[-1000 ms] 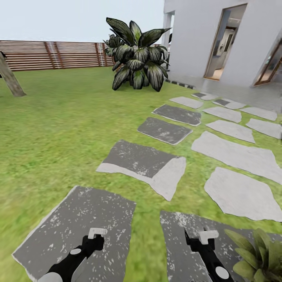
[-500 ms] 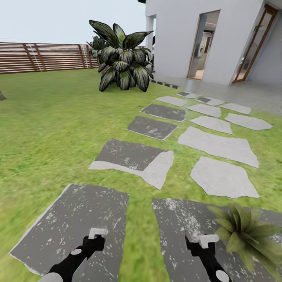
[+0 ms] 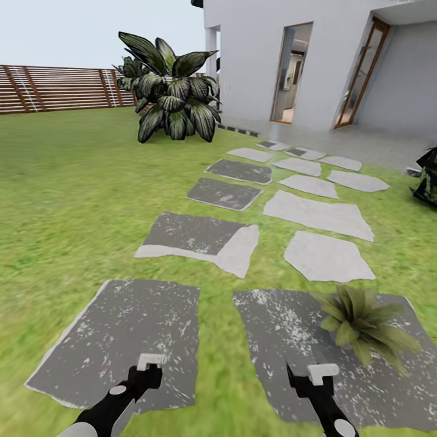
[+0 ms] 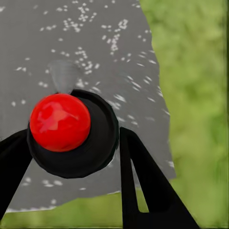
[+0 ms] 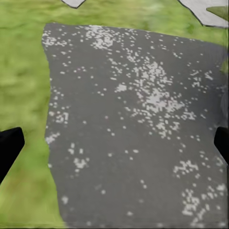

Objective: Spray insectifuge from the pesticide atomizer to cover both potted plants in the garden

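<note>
Grippers: left gripper [image 3: 151, 362] and right gripper [image 3: 322, 370] hung low at about 7 and 5 o'clock in the head view, the left holding the spray bottle and the right empty, both carried forward over the paving, which reads as a travelling pose rather than a reach.
Right jaws: wide apart; the right wrist view showed one dark fingertip [image 5: 9, 148] at each edge with bare speckled slab [image 5: 138, 129] between.
Left jaws: holding the spray bottle; two black fingers flanked the left wrist view, and a red ball on a black round base [image 4: 71, 133] sat between them above grey stone. That object was the spray bottle.
Potted plant: one low rosette of olive leaves [image 3: 361, 325] stood on the dark slab at about 4 o'clock, just beyond the right gripper; its pot was hidden by leaves.
Spray bottle: held in the left gripper, so pickup was judged already done.
Paving: grey stepping stones [image 3: 318, 215] ran toward 1 o'clock, to the white house [image 3: 285, 60].
Surroundings: big dark bush [image 3: 170, 100] at 11 o'clock before the slatted fence [image 3: 54, 88]; lawn [image 3: 79, 182] all round.
</note>
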You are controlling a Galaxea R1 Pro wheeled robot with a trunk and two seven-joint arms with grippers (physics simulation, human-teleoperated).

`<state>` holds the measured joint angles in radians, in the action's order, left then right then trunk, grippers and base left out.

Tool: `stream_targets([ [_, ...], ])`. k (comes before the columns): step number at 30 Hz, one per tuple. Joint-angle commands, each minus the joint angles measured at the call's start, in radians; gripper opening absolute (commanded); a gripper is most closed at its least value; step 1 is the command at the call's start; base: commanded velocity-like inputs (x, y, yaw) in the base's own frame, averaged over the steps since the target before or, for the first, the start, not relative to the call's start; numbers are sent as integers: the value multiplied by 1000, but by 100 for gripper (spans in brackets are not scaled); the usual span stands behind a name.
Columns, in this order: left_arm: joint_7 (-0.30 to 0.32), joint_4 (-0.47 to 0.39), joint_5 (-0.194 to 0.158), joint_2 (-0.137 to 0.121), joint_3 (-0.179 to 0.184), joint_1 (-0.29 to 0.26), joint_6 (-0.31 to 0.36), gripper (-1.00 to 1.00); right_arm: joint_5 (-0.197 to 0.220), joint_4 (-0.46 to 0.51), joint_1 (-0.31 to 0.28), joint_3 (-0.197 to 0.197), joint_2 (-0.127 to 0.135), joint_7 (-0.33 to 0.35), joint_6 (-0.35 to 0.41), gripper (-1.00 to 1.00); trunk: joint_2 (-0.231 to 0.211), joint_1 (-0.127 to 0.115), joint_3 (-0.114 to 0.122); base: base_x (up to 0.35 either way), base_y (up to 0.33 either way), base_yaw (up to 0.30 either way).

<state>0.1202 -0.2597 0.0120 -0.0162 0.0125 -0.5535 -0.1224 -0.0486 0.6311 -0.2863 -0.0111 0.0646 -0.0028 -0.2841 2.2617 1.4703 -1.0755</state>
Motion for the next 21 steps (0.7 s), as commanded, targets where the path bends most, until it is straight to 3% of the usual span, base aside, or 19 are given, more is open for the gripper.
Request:
stream_targets([
  [1,3,0,2,-1,1,0,-3,-100,-5,-1,-1,-1,0,0,-3,100,0,-1,-1,-142,125,-266],
  [13,3,-4,24,6,3,0,-1,-100,-5,-1,-1,-1,0,0,-3,100,0,-1,-1,-16,14,-266],
  [21,3,-4,25,6,3,0,0,-100,-5,-1,-1,-1,0,0,-3,100,56,30,-26,0,0,-266],
])
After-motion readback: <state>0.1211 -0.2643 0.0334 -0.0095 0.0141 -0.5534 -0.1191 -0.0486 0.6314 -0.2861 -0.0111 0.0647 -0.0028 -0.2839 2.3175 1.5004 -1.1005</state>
